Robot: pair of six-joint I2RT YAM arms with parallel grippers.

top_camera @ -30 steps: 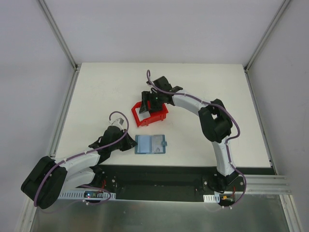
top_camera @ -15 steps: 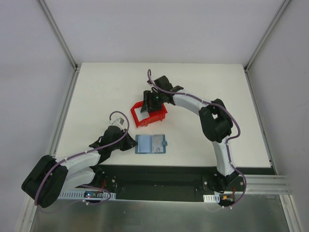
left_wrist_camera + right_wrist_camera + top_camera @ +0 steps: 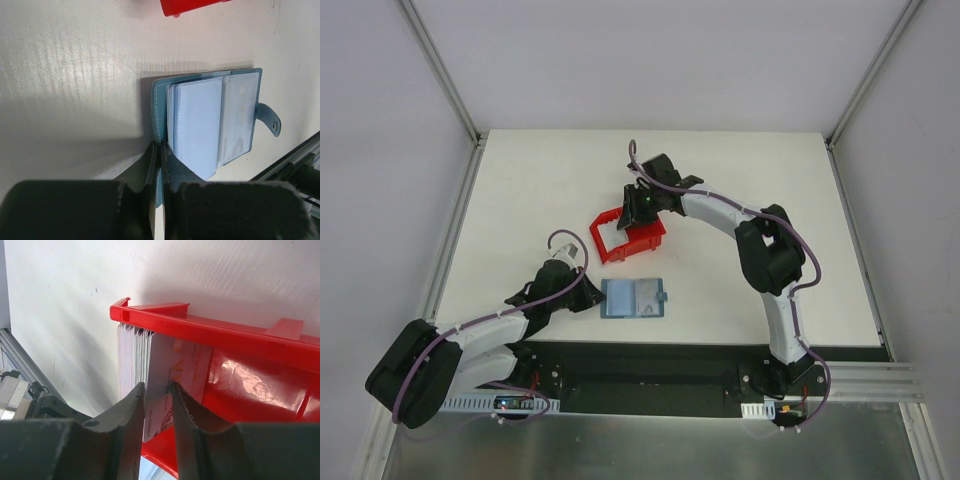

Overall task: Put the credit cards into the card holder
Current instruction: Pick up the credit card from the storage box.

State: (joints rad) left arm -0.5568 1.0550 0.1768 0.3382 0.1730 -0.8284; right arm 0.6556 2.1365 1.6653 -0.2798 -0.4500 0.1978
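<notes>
The card holder (image 3: 632,298) lies open on the table, pale blue pockets up (image 3: 210,120), snap tab to the right. My left gripper (image 3: 160,150) is shut on the edge of its left teal cover, at the holder's left side (image 3: 588,297). The credit cards (image 3: 132,355) stand on edge as a stack in the red bin (image 3: 240,340). My right gripper (image 3: 158,387) reaches down into that bin (image 3: 642,205). Its jaws stand narrowly apart on either side of one white printed card (image 3: 159,405), which is the front card of the stack.
The red bin (image 3: 620,240) sits mid-table just beyond the card holder, and its near corner (image 3: 195,6) shows in the left wrist view. Both arms' black base plate (image 3: 700,365) runs along the near table edge. White walls and metal posts enclose the table.
My right gripper's jaws have narrowed around the front card. The red bin has turned and shifted slightly left under it. The left arm and the card holder have not moved.
</notes>
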